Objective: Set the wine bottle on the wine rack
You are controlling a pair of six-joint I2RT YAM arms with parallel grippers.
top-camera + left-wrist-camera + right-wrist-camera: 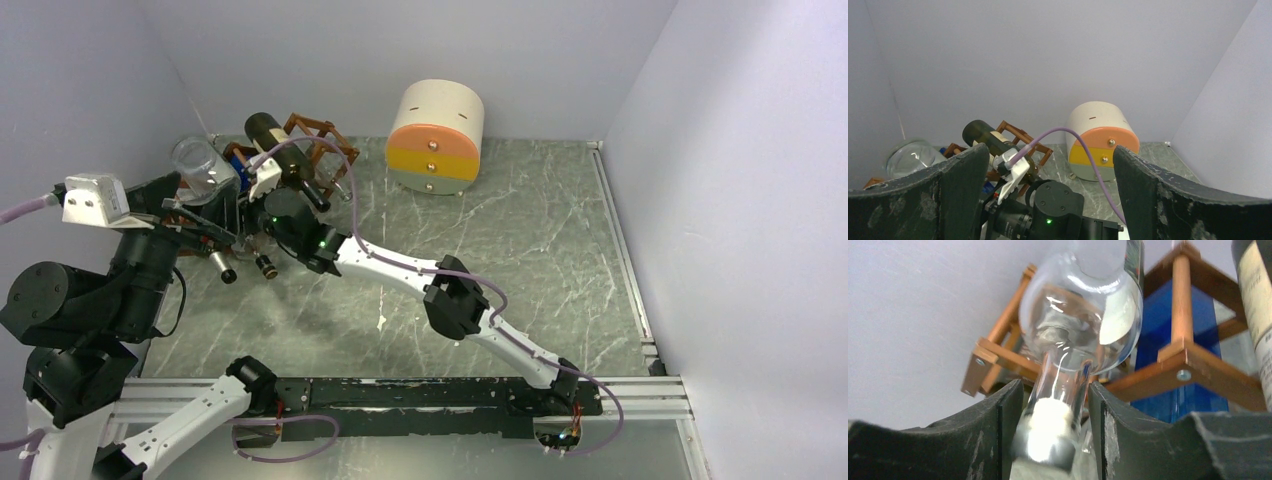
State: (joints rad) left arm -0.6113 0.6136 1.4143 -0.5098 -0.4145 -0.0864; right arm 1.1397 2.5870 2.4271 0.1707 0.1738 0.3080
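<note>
Right claw (1053, 390): neck of clear bottle (1078, 315) sits between its fingers, body beyond, lying in rack (1193, 360). Cannot tell whether it is clamped.

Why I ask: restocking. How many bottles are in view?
At least 5, all at the wine rack: clear bottle leftmost, blue bottle beside it, dark bottle highest. Others may be hidden.

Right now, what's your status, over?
Left gripper open, empty. Right gripper straddling clear bottle at the neck, cannot tell whether clamped. Its body sits in the wine rack. Dark bottle lies close alongside.
</note>
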